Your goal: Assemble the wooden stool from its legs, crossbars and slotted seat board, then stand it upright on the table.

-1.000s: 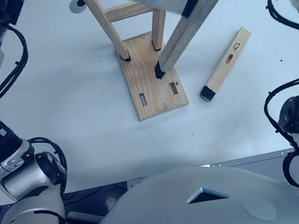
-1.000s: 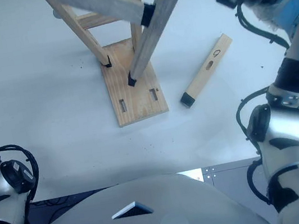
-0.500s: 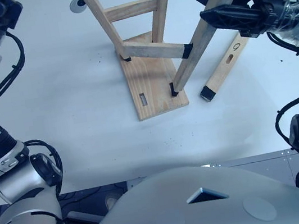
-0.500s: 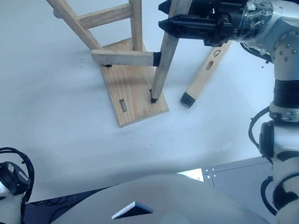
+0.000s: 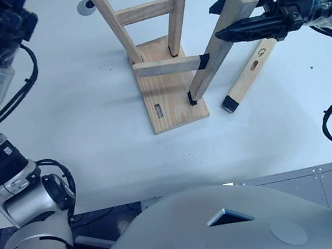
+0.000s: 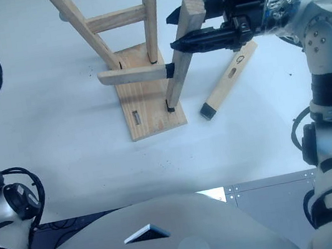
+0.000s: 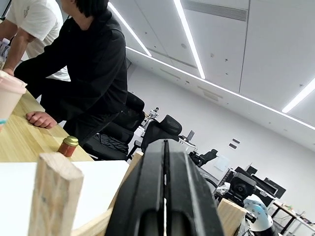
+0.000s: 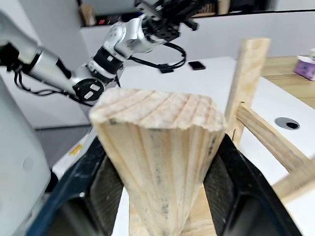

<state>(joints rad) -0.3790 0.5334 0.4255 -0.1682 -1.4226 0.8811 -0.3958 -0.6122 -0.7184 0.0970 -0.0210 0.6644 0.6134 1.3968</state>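
The right claw grips the top end of a leg. The right wrist view shows its end grain pinched between both black fingers. The head views show what lies below: the leg tilts, its black foot at the near right slot of the seat board; how deep it sits cannot be told. A crossbar juts sideways from the leg. Two standing legs fill the far slots. A loose leg lies on the table beside the board. The left claw is pressed closed, holding nothing.

Ceiling light strips over white table
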